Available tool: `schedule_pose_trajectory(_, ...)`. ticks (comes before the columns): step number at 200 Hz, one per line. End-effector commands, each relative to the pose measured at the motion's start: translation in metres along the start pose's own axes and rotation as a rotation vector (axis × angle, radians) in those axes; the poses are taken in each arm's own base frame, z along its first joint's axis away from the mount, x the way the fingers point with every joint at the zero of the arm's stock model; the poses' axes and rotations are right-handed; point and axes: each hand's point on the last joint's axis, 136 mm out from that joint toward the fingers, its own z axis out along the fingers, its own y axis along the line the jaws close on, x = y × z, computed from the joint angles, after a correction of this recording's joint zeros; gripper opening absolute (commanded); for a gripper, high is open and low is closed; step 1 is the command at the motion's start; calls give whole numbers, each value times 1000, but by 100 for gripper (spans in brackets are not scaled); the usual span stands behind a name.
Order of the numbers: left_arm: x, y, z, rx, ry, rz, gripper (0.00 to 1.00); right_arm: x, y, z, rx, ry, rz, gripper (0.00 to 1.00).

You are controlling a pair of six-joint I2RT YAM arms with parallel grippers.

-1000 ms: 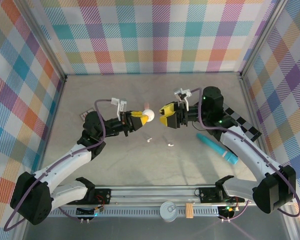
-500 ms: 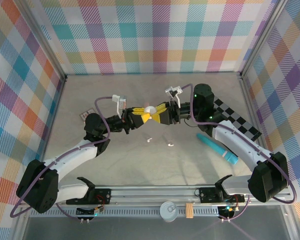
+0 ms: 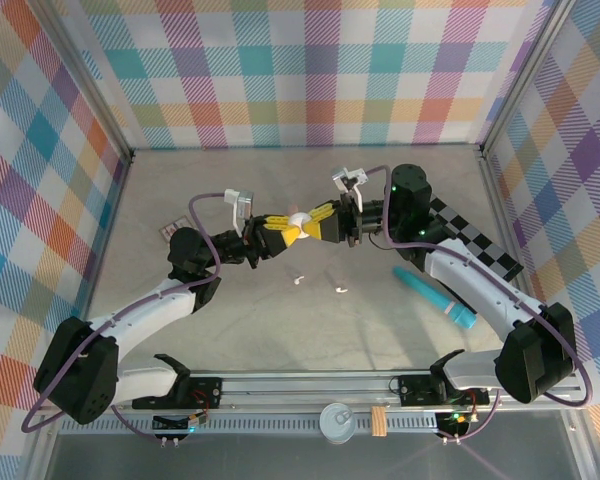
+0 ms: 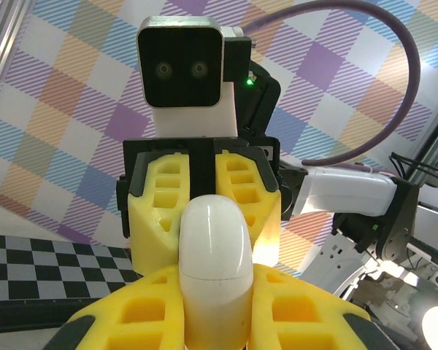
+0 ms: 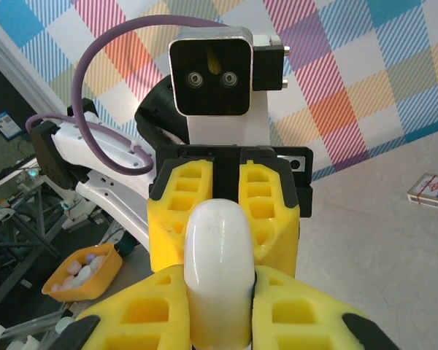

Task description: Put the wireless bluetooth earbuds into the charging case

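A white, pebble-shaped charging case (image 3: 297, 220) is held in the air above the table's middle, its lid closed along a thin seam. My left gripper (image 3: 285, 225) is shut on one end of it, and my right gripper (image 3: 311, 221) is shut on the other end, facing the left. In the left wrist view the case (image 4: 213, 266) stands between my own yellow fingers (image 4: 131, 317), with the right gripper's fingers (image 4: 244, 193) behind it. The right wrist view mirrors this around the case (image 5: 219, 273). Two tiny white earbuds (image 3: 299, 279) (image 3: 341, 290) lie on the table below.
A long teal tube (image 3: 435, 298) lies right of centre beside the right arm. A black-and-white checkered board (image 3: 475, 238) is at the far right, and a small card box (image 3: 168, 232) sits at the left. Plaid walls enclose three sides.
My right gripper has travelled left to meet the left gripper and has closed onto the case's free end. The left gripper rose slightly with the case.
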Motion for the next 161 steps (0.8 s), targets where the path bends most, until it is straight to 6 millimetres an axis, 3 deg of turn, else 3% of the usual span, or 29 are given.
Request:
schedule_pose_trajectory(1, -2, -13, 3, 55, 0, 49, 10, -9, 8, 3, -26, -2, -58, 11)
schedule_pose_trajectory(13, -2, -10, 2, 38, -9, 53, 21, -9, 9, 2, -17, 4, -68, 11)
schedule_pose_trajectory(25, -1, -8, 0, 24, -18, 68, 46, -8, 11, 0, -3, 15, -93, 11)
schedule_pose_trajectory(36, 3, -6, -1, 13, -12, 90, 76, -6, 10, -1, 31, 37, -110, 11)
schedule_pose_trajectory(43, 5, -6, -2, 10, -3, 108, 83, -4, 8, -3, 52, 54, -121, 11)
schedule_pose_trajectory(64, 18, -1, -6, -29, 54, 187, 86, 0, 12, -6, 68, 106, -166, 9)
schedule_pose_trajectory(77, 29, 2, -9, -50, 111, 272, 94, 3, 14, -7, 79, 134, -179, 8)
schedule_pose_trajectory(108, 36, 7, -14, -112, 174, 370, 93, 8, 16, -8, 82, 197, -216, 5)
schedule_pose_trajectory(161, 39, 3, -6, -55, 238, 331, 72, 16, 15, -3, 55, 233, -224, 5)
